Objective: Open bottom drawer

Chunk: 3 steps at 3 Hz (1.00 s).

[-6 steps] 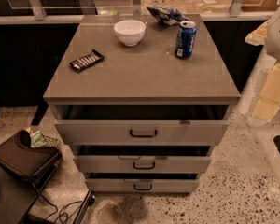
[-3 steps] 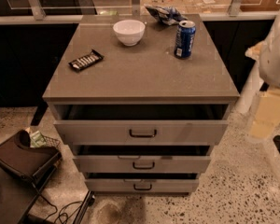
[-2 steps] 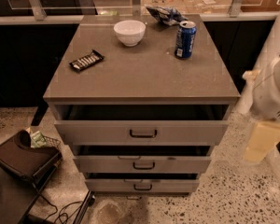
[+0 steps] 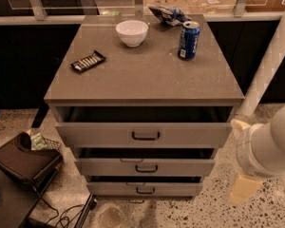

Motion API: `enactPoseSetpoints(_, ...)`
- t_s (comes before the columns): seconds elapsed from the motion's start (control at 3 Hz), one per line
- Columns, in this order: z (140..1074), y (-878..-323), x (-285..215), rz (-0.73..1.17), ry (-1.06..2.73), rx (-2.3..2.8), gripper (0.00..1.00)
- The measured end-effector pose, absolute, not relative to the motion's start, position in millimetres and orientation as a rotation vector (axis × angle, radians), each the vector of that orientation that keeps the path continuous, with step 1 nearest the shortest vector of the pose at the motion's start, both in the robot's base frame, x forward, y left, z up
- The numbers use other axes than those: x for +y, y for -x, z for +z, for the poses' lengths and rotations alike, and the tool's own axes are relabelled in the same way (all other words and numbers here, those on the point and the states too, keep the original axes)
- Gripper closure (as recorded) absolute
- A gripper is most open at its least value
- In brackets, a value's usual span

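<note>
1. The cabinet (image 4: 142,87) fills the middle of the view. It is a grey block with three drawer fronts facing me, stacked and stepping narrower toward the floor.
2. The speckled floor (image 4: 213,210) runs bare in front of and to the right of the cabinet. To the left, a dark bag (image 4: 21,163) and loose cables (image 4: 61,217) crowd that side.
3. My arm (image 4: 270,146), white and rounded, sits at the right edge. A white post (image 4: 270,61) slants behind it.
4. The top drawer (image 4: 99,135) stands out from the cabinet, with a dark gap above it. The middle drawer (image 4: 104,167) sits below it.
5. The bottom drawer (image 4: 109,189) is the lowest and slimmest front, just above the floor. Its long axis runs left to right and its face points toward me. A dark strip shows above its top edge.
6. My gripper (image 4: 242,185) hangs low beside the cabinet's right front corner, apart from every drawer (whether it is spread or closed I cannot tell).
7. On the cabinet top are a white bowl (image 4: 132,32), a blue can (image 4: 188,40), a crumpled bag (image 4: 166,14) at the back edge and a dark bar (image 4: 88,61) to the left.
8. The bottom drawer's handle (image 4: 145,190) is a small dark bar, level and centred.
</note>
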State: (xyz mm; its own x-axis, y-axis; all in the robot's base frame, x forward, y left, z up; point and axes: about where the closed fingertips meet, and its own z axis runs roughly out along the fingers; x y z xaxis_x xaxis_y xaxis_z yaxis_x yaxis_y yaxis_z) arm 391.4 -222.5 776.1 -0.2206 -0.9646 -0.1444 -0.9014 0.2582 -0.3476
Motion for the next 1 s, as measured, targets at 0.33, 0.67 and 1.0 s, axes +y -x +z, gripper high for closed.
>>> enactPoseSetpoints(0.33,725.9,-380.3,-210.3,-0.215,1.701,2.183,0.00)
enactPoseSetpoints(0.67,725.9,-380.3,-210.1,-0.216,1.702,2.182,0.00)
enactPoseSetpoints(1.0,695.1,-381.3,-210.1,-0.237,1.712,2.194,0.00)
